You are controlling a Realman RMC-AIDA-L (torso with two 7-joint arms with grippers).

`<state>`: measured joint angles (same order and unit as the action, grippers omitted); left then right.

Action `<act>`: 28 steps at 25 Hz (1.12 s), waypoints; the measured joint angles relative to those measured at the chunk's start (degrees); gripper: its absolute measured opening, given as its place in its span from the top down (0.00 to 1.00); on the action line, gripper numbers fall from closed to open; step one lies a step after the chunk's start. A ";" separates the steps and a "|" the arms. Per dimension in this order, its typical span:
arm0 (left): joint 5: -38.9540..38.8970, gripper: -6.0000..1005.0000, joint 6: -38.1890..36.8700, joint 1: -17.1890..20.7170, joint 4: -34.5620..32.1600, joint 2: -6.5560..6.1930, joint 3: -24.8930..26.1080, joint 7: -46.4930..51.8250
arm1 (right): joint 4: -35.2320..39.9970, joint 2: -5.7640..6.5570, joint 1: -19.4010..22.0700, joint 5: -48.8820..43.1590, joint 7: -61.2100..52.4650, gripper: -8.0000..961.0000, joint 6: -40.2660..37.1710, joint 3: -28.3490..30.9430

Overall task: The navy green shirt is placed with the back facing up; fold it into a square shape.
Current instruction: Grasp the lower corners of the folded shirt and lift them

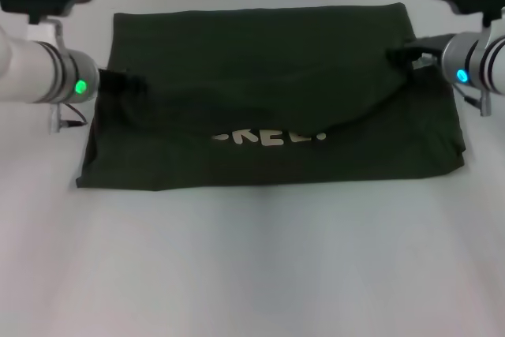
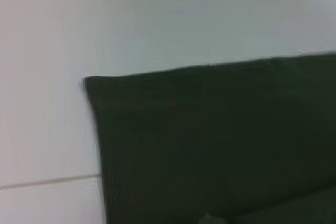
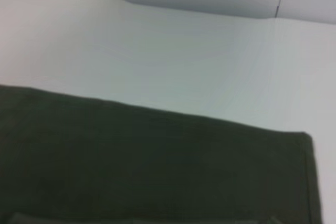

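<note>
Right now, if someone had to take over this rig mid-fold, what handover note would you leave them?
Left gripper: at the shirt's left edge, fingertips in the cloth; grip cannot be confirmed.
Right gripper: at the shirt's right edge, the same.
Navy green shirt: lies flat on the white table, a wide rectangle. A far layer is draped toward the robot, sagging mid-span, with white lettering peeking out just below its edge.
Done: sleeves not visible, apparently folded in; lengthwise fold partly made.
Left: lay the layer flat, then fold across into a square.
</note>
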<state>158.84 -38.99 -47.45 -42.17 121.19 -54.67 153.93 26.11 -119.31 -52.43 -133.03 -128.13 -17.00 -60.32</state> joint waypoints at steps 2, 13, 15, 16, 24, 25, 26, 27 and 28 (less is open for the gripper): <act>-0.25 0.85 -2.58 1.12 -3.32 0.20 2.04 0.68 | 3.41 0.06 1.24 0.40 -0.14 0.79 -1.93 0.49; -17.47 0.40 -6.40 15.39 -17.16 1.85 2.86 -5.40 | 17.21 2.05 10.63 15.24 1.57 0.39 -26.23 4.62; -21.23 0.37 -7.63 16.73 -15.24 1.56 3.74 -9.69 | 16.77 2.21 12.27 17.93 2.61 0.32 -29.45 5.02; -23.35 0.36 -9.30 17.37 -14.21 1.28 4.67 -11.42 | 16.76 2.22 13.00 18.90 3.11 0.29 -30.67 5.37; -30.29 0.23 -23.08 16.25 -0.12 -5.64 15.23 -13.45 | 16.27 2.40 14.87 20.63 4.09 0.04 -38.22 9.91; -30.53 0.23 -23.15 16.00 1.21 -6.21 15.51 -13.76 | 16.27 2.43 14.90 20.63 4.11 0.03 -38.34 10.05; -30.76 0.23 -23.09 15.72 2.52 -6.58 15.56 -14.13 | 16.27 2.45 14.90 20.64 4.11 0.03 -38.60 10.07; -30.80 0.23 -23.04 15.57 2.95 -6.60 15.61 -14.40 | 16.27 2.46 14.91 20.64 4.13 0.02 -38.53 10.10; -30.81 0.23 -23.10 15.48 3.09 -6.51 15.61 -14.54 | 16.27 2.46 14.90 20.65 4.15 0.02 -38.58 10.10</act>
<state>128.02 -62.09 -31.96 -39.08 114.68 -39.06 139.39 42.38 -116.85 -37.53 -112.39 -123.97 -55.58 -50.23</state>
